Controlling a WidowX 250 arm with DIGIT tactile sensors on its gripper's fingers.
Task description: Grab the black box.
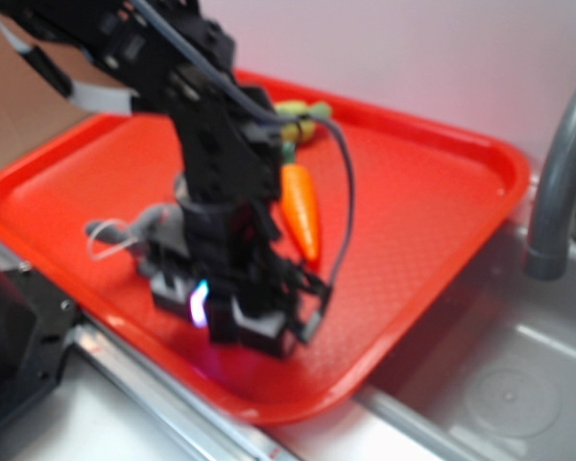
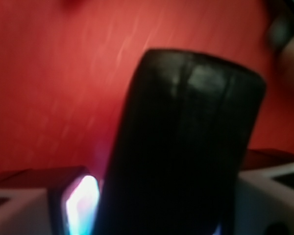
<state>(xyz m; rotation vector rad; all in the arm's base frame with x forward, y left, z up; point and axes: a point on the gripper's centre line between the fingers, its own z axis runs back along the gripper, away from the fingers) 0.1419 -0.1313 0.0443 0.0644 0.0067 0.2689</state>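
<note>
- We see the glossy black box [image 2: 186, 147], rounded at its edges, filling the wrist view between the jaws, above the textured red tray [image 1: 413, 192].
- The gripper [image 1: 254, 322] appears clenched on it.
- A smooth orange carrot [image 1: 300, 211] lies nearby.

Arm enters from the upper left of the exterior view, black links angled down over the red tray [image 1: 432, 173], wrist pointing nearly straight down near the tray's front edge. A grey cable loops from the upper link down the right side to the wrist. Gripper [image 1: 254, 322] low, just above the tray surface; motion blur hides the fingertips in this view. A small white-violet light glows on the left side of the gripper body. Wrist view: the black box [image 2: 186, 142] stands between the fingers, filling the centre; pale finger [image 2: 269, 196] at lower right close against it, jaws closed on its sides
</note>
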